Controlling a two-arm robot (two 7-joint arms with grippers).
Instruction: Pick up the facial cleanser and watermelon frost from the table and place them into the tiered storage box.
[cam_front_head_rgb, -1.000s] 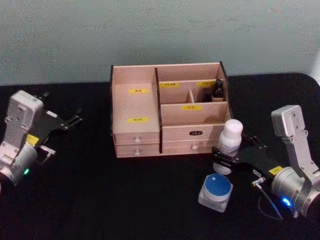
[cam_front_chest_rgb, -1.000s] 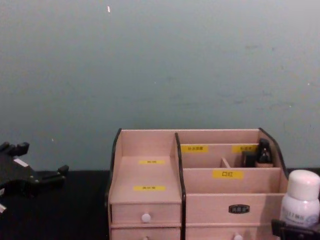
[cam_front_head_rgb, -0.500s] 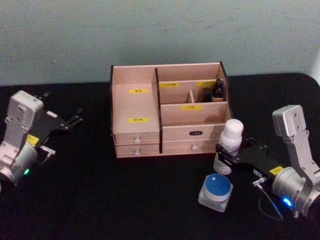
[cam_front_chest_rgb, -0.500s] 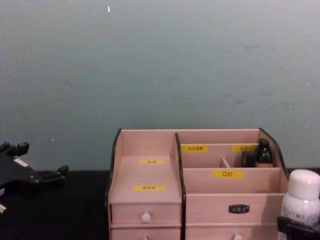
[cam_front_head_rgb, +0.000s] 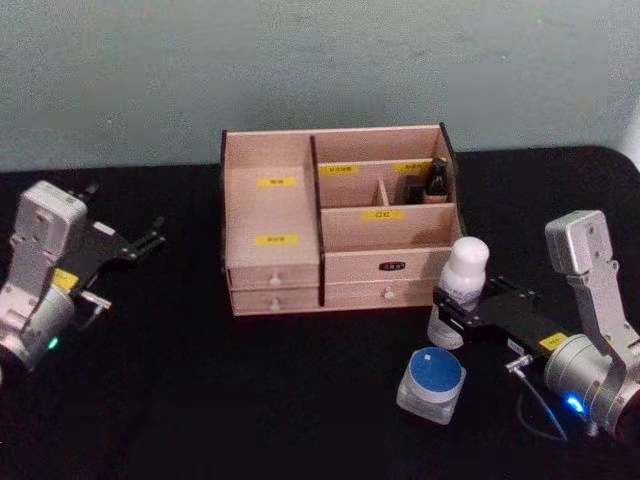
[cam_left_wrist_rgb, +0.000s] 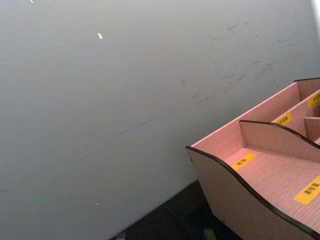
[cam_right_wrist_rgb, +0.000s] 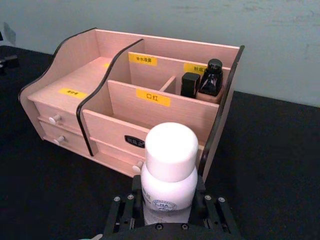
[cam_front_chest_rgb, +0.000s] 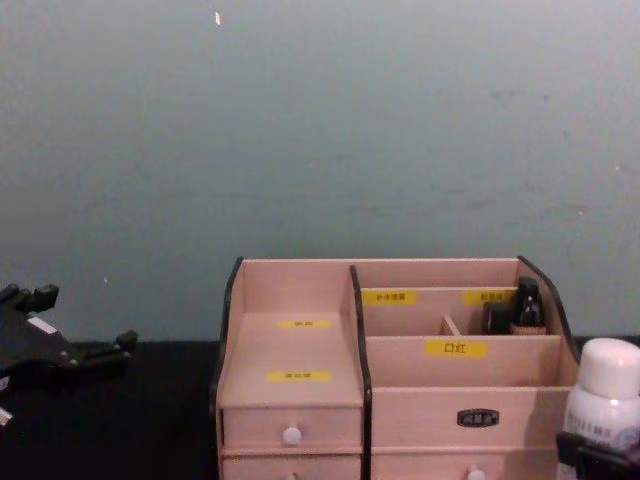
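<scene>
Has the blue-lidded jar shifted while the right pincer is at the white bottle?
No. The watermelon frost sits where it was in the head view: same gap to the tiered storage box's front right corner, beside the facial cleanser.

Dim, even light — faint shadows

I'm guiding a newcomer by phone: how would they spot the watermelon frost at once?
Find the pink tiered storage box at the back of the black table. By its front right corner the right hand holds the white facial cleanser; the watermelon frost sits in front of that, a squat clear jar with a round blue lid.
</scene>
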